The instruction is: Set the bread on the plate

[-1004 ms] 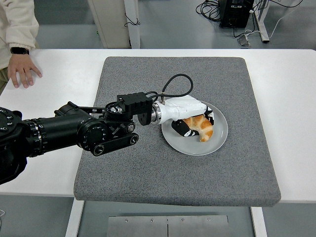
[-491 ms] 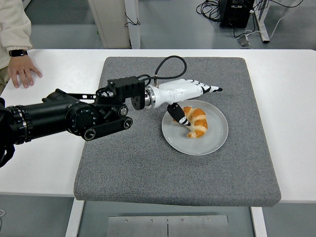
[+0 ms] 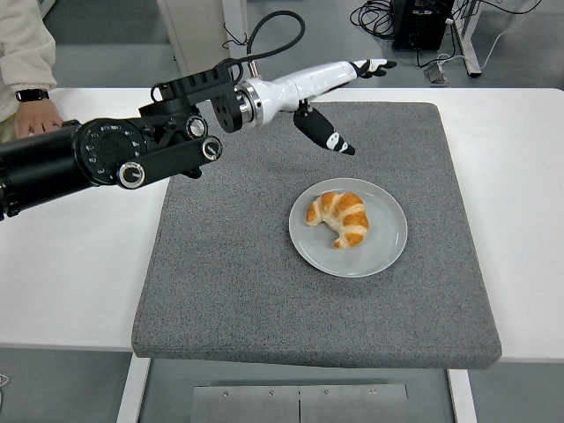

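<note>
Left hand: fingers spread, empty, raised over the far part of the grey mat, clear of everything. Bread: a croissant lying nearer the front and slightly right of the hand, long axis roughly left to right, resting inside the plate. Plate holds only the bread and sits on the mat on the white surface; placement looks complete.

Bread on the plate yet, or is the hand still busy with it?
Done: the bread lies flat inside the plate, on the grey mat. In hand: nothing; the left hand is open, raised above the mat's far part, clear of the plate. Left: nothing for the bread itself, as far as this view shows; only the arm's retreat to the table's left side.
</note>
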